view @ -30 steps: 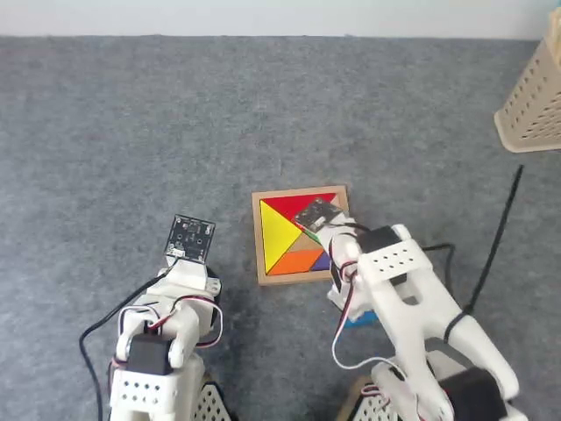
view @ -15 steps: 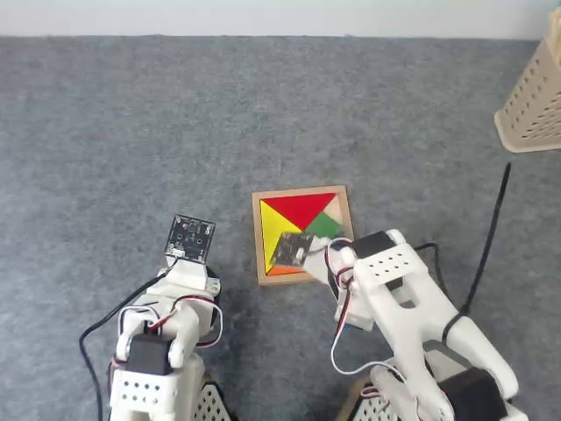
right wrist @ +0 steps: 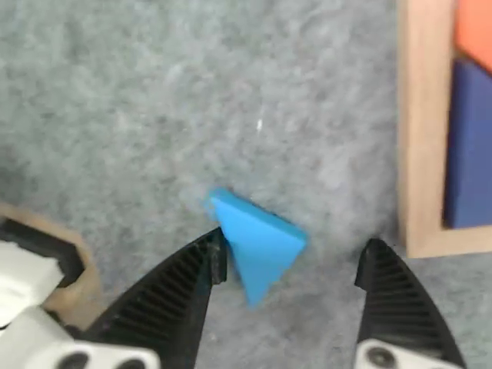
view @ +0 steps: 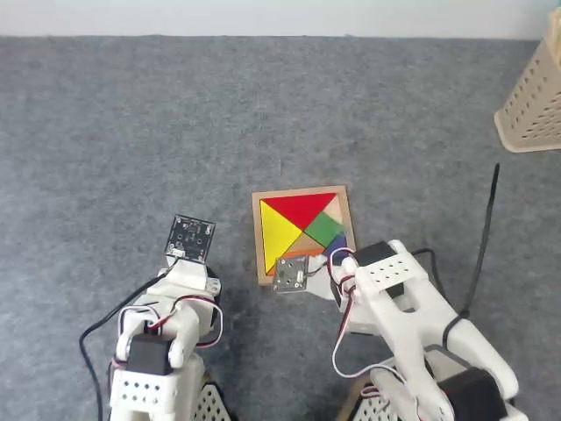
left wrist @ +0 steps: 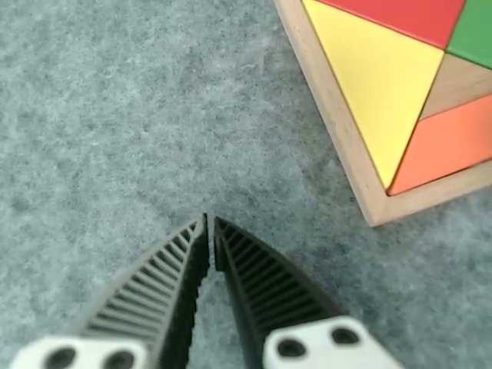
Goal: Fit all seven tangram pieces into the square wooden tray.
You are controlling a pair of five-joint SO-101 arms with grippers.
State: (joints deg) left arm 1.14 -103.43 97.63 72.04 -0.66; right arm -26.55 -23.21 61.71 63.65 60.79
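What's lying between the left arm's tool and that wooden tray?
Only bare grey carpet separates the left tool from the tray, seen in the left wrist view.

From above, the right arm (view: 394, 289) covers the near corner of the tray (view: 257, 237). The basket (view: 535, 96) runs off the side edge. In the left wrist view the tray is cut off, and so are the red piece (left wrist: 400, 15) and the green piece (left wrist: 478, 31). In the right wrist view the tray is cut off too, with the orange piece (right wrist: 477, 27) and the dark blue piece (right wrist: 469, 146).

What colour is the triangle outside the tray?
The triangle is light blue, clearest in the right wrist view.
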